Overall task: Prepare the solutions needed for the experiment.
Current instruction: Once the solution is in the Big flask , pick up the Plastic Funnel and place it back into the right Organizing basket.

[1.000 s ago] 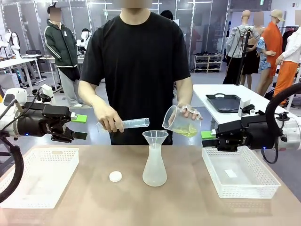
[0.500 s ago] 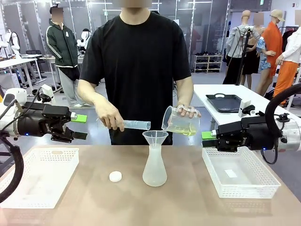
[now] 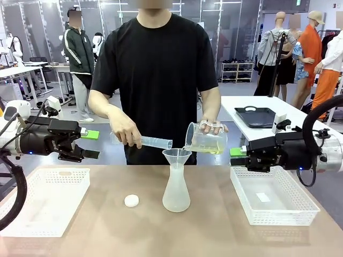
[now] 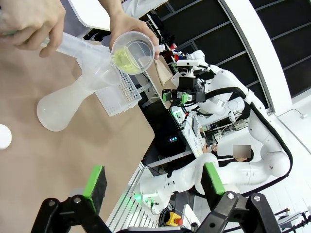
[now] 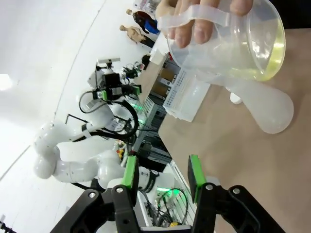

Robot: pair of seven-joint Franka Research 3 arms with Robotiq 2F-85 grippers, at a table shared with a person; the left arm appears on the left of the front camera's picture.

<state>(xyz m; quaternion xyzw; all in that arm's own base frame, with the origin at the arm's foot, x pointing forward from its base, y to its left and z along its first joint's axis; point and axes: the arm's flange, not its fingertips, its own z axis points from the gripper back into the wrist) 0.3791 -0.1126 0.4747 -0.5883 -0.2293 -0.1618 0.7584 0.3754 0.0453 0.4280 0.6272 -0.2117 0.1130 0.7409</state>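
Observation:
The solutions show as pale yellow-green liquid (image 3: 210, 148) (image 4: 124, 58) (image 5: 272, 58) in a clear jug (image 3: 206, 138) that a person's hand tips over the funnel (image 3: 177, 157). The person's other hand holds a clear measuring cylinder (image 3: 154, 142) with its mouth by the jug's spout. The funnel sits in a frosted conical flask (image 3: 176, 193) (image 4: 60, 109) (image 5: 269, 109) at mid-table; I cannot make out liquid in it. My left gripper (image 3: 92, 144) (image 4: 154, 182) hovers open over the left basket. My right gripper (image 3: 236, 159) (image 5: 163, 172) hovers over the right basket, its jaws apart with nothing between them.
A small white cap (image 3: 131, 201) lies left of the flask. A white mesh basket (image 3: 32, 211) stands at the left, and another (image 3: 278, 220) at the right holds a small white piece. A black tray (image 3: 256, 116) sits on a far table.
The person has lowered the cylinder's mouth a little toward the jug and tipped the jug, so the liquid spreads toward its spout. Neither arm has moved.

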